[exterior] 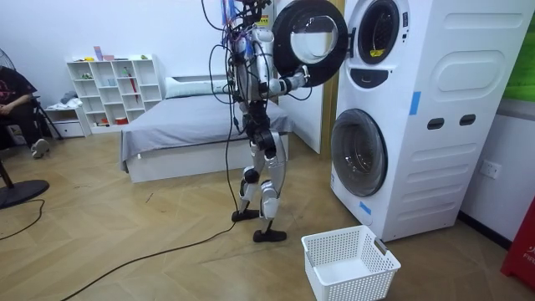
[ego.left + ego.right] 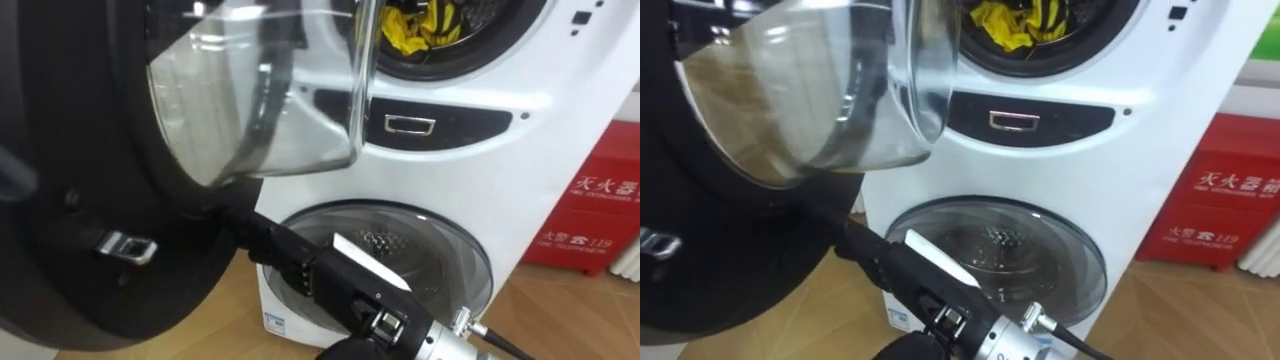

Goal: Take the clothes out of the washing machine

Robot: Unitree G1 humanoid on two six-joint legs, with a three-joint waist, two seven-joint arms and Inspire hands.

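Observation:
Yellow clothes [image 2: 420, 28] lie inside the upper drum of the stacked white washing machine [image 2: 540, 130]. Its round door [image 2: 100, 200] is swung open to my left, the clear glass bowl [image 2: 260, 100] bulging towards me. My right hand [image 2: 275, 250] reaches in from the lower right, its dark fingers straight against the door's lower rim, below the glass. In the room view I stand upright facing the machine [image 1: 435, 109], with that hand [image 1: 299, 80] at the open door [image 1: 309, 38].
The lower machine's round door [image 2: 400, 250] is closed. A red box [image 2: 590, 210] stands on the floor to the right. A white laundry basket [image 1: 349, 263] sits on the wooden floor before the machine. A bed [image 1: 192, 125] and white shelf [image 1: 113, 88] are behind me.

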